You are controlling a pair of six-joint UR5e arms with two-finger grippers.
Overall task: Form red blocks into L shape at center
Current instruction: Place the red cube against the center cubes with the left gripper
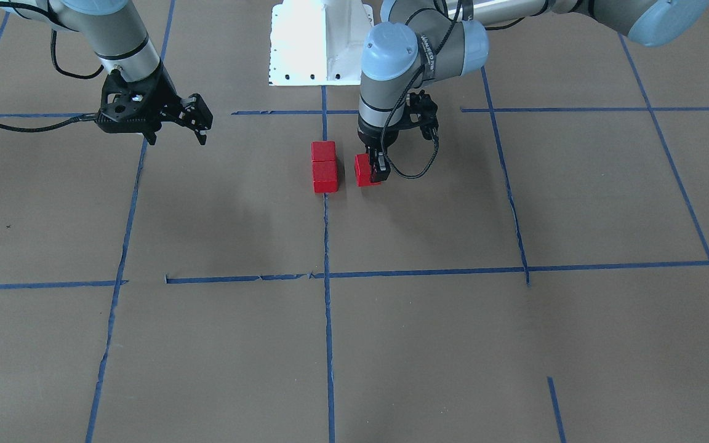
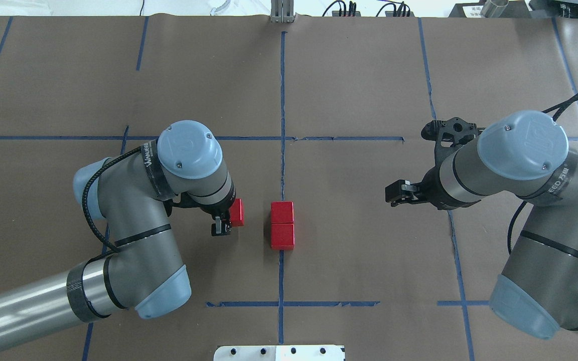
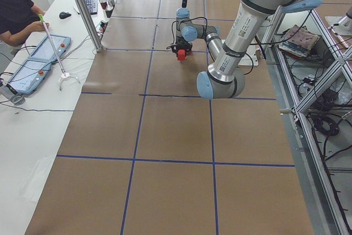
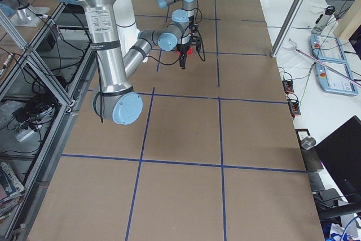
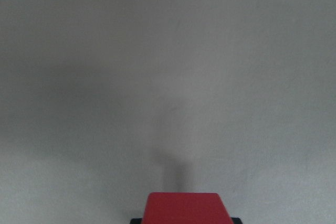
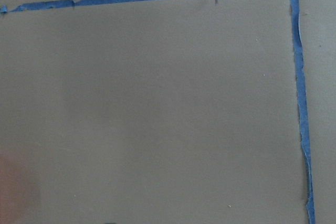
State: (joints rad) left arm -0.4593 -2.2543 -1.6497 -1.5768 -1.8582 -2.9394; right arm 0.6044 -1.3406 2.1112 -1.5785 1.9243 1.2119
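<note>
Overhead view, mid-frame: two red blocks [image 2: 282,223] lie touching face to face. They form a short column set straight on the long blue tape line [image 2: 282,90], at the centre [image 2: 319,200] of the brown paper.

Third block [image 2: 238,212]: left of the column in the overhead frame, near it but apart, with a strip of paper between. It sits level with the column's upper block. In the front-facing view it shows right of the column, level with the lower block.

Left gripper [image 2: 230,219]: pointing down, clamped on the third block. One black finger [image 2: 221,228] shows at the block's lower left; the other is hidden under the wrist. Cannot tell whether the block rests on the paper or hangs just above it. In the left wrist view the block's top face is at the bottom edge, middle, with blurred paper beyond.

L shape: not yet made. The blocks stand as a pair plus a single.

Right gripper [image 2: 398,193]: right half of the overhead frame, well apart from all blocks, tilted above the paper. Nothing is seen in it. The jaws are wide apart. The right wrist view shows paper with a tape strip along the top and another down the right side.

White base plate [image 2: 279,352]: bottom edge, middle, in line with the tape line.

Left side view: a person [image 3: 16,9] is seated in the upper left corner at a side table.
</note>
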